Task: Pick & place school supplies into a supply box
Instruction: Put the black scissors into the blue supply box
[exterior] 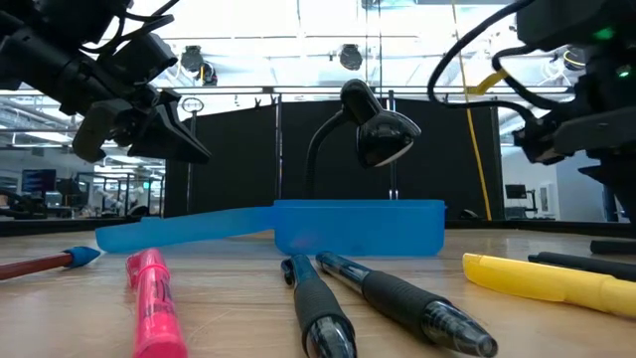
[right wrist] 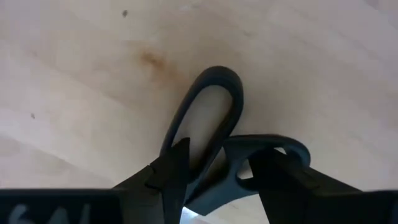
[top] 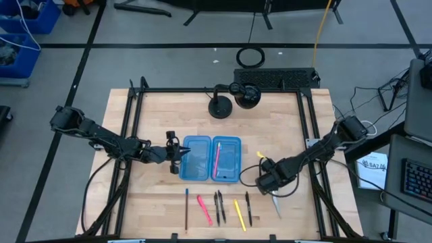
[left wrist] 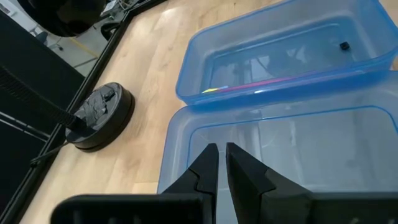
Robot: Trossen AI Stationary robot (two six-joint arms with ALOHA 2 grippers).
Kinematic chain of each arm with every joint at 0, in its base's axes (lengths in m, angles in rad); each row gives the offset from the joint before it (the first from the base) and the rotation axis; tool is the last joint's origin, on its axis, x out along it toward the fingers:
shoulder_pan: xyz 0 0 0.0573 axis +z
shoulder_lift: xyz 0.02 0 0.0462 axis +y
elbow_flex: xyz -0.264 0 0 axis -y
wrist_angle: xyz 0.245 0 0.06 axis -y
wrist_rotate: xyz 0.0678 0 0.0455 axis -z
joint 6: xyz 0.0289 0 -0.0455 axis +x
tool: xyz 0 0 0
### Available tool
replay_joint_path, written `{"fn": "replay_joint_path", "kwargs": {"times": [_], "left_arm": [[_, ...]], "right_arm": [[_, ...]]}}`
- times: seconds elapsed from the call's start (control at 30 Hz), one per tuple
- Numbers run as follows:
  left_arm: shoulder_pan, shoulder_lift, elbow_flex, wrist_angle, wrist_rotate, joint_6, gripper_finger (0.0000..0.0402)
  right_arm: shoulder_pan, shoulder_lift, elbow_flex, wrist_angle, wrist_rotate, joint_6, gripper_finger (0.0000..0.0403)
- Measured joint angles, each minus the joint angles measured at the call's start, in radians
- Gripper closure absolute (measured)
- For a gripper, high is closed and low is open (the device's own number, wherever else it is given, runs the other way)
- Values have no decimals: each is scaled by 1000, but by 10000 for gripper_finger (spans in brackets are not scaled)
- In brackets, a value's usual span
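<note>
The blue supply box [top: 212,158] lies open on the table, its two halves side by side; a pink pen [top: 217,159] with a yellow end lies in the right half [left wrist: 280,56]. My left gripper [top: 177,154] [left wrist: 221,163] hovers shut over the left half's outer edge, clear of it in the low view [exterior: 159,124]. My right gripper [top: 266,177] [right wrist: 221,171] is open, low over the scissors' black handle loops [right wrist: 211,106]; the silver blades [top: 277,202] point toward the near edge. A dark pencil [top: 187,208], pink marker [top: 204,209], black pens [top: 219,206] and a yellow pen [top: 239,214] lie in a row. My right gripper comes at the scissors from above, one finger [right wrist: 165,177] over the one handle loop and the other finger [right wrist: 283,183] over the second loop [right wrist: 273,146]. The scissors lie flat on the wood. I cannot tell whether the fingers touch them.
A black desk lamp sits near the far edge, behind the box. A black metal frame [top: 131,135] borders the table's left and right sides. Bare wood lies between the box and the pen row.
</note>
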State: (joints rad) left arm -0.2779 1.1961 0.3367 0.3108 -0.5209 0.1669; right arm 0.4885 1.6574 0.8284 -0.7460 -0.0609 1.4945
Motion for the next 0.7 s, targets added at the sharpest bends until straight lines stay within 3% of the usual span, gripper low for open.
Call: {"fn": "replay_joint_path", "kwargs": {"times": [0.2,0.37,0.7], "left_arm": [[0,0,0,1,0,12,364],[0,0,0,1,0,12,364],[0,0,0,0,0,11,364]], "right_arm": [[-4,31,-1,-7,-9,-165,239],[-4,31,-2,3,-5,-110,247],[-4,33,-13,81,16,-18,342]]}}
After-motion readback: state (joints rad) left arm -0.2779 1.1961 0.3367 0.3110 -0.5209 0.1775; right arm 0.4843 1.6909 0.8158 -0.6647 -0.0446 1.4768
